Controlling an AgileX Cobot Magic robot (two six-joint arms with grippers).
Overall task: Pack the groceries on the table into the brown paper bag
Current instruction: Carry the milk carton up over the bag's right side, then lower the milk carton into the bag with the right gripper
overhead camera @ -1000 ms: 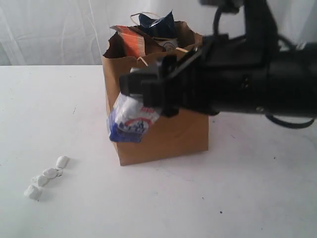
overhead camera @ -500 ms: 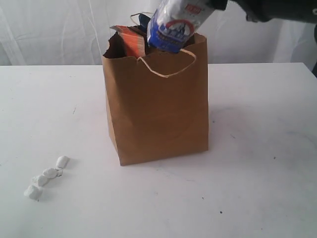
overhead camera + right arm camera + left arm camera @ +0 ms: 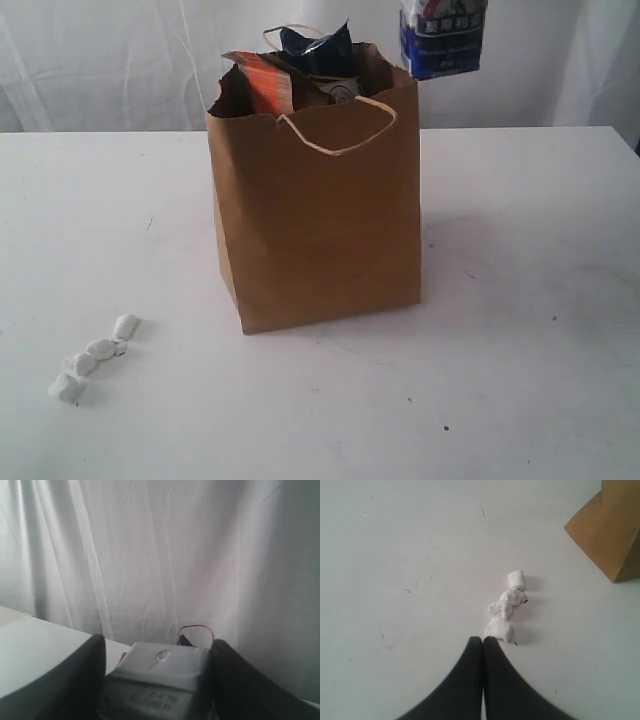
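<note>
- A white curtain point(image 3: 100, 60) hangs behind the white table point(image 3: 520, 330), which carries a few dark specks.
- The small white-blue carton point(image 3: 441, 40) hangs in the air above the table's far edge, higher than the brown paper bag point(image 3: 320, 230) and just off the right side of its mouth.
- In the right wrist view the right gripper point(image 3: 157, 649) pinches that carton between its two dark fingers point(image 3: 75, 680).
- The bag stands upright about midway between the left and right edges. An orange-labelled brown pouch point(image 3: 265, 85) and a dark blue packet point(image 3: 318, 48) already poke above its ragged rim.
- We judge the step to be lowering the carton in. It should come over the open right part of the mouth and go straight down past the cord handle point(image 3: 340, 135). We would release it only once it is below the rim, so the bag is not nudged.
- The white wrapped sweets point(image 3: 95, 355) lie toward the near left corner, well apart from the bag.
- The left gripper point(image 3: 482, 642) hovers well away from them, fingers pressed together and holding nothing.
</note>
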